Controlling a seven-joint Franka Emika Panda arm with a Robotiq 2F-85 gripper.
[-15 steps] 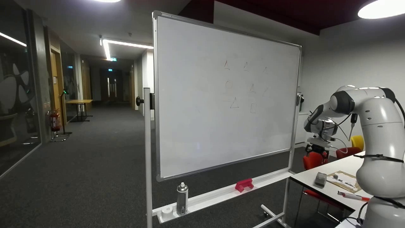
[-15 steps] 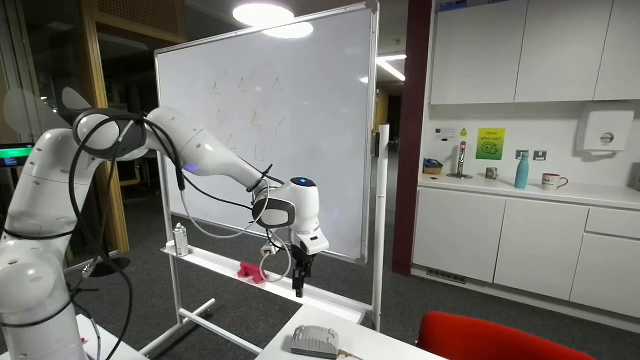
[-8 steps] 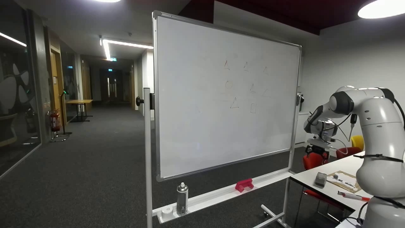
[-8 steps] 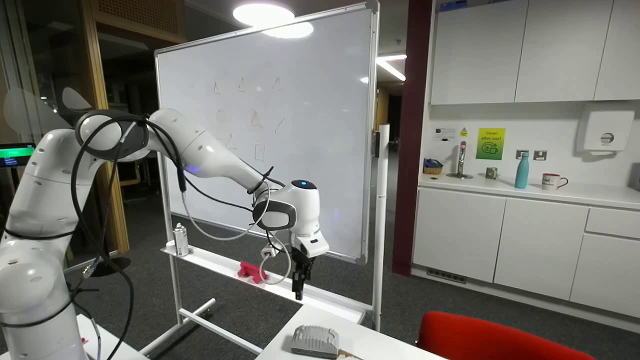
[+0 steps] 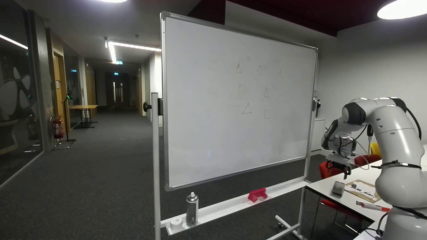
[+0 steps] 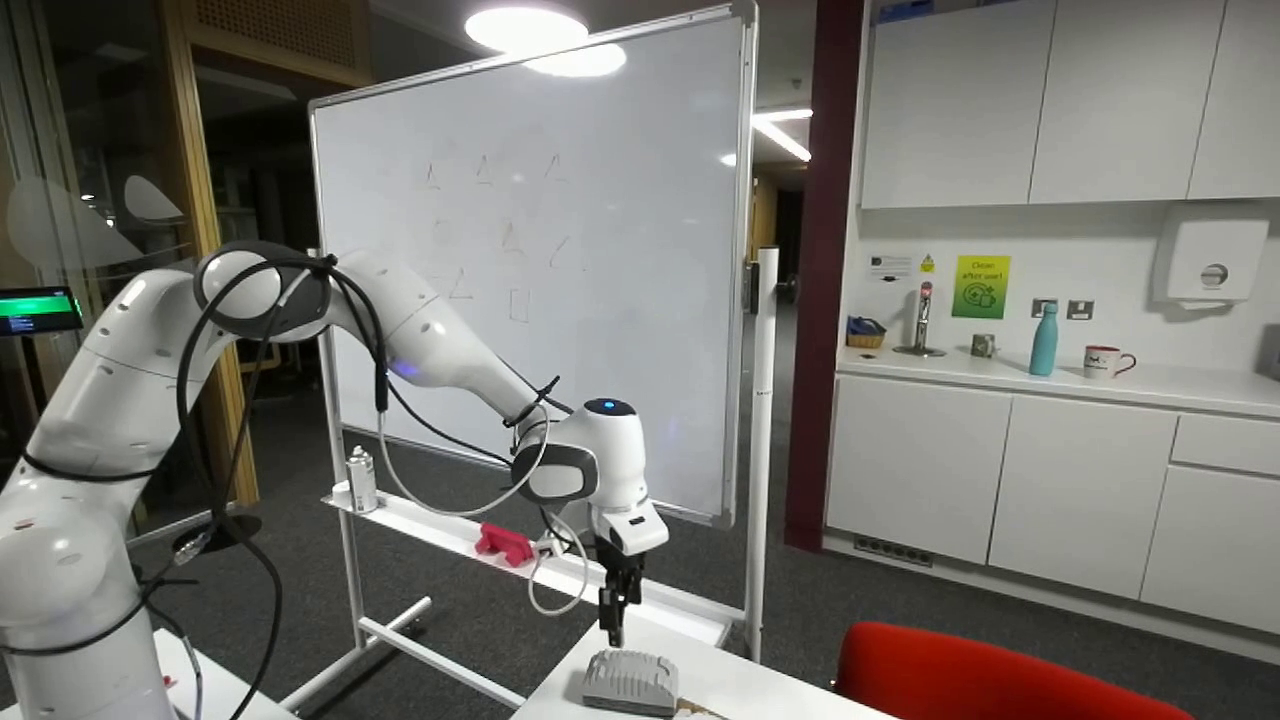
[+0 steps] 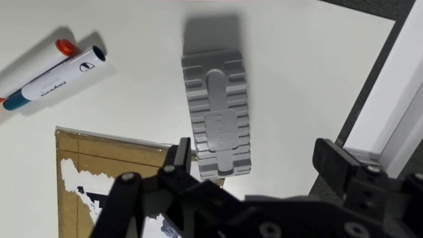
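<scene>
My gripper (image 7: 251, 145) is open and empty, fingers pointing down over the table. It also shows in both exterior views (image 5: 338, 170) (image 6: 613, 630). Nearest to it is a grey ribbed eraser block (image 7: 218, 115), lying on the white table. In the wrist view the block's near end lies between the fingers, closer to the left finger, and the block extends away from the gripper. The block shows in both exterior views (image 5: 338, 189) (image 6: 630, 684), below the gripper. The fingers appear to be above the block, apart from it.
Two markers, one with an orange end (image 7: 36, 66) and one with a teal end (image 7: 62, 74), lie beside a cardboard piece (image 7: 109, 158). A whiteboard (image 5: 217, 143) with faint drawings stands by the table. Its tray holds a red object (image 5: 257, 194) and spray can (image 5: 192, 210). A red chair (image 6: 980, 680) stands near.
Over the last half second the arm has leaned forward and the gripper has moved down, closer to the grey block. The gripper stays open. The block and markers have not moved.
</scene>
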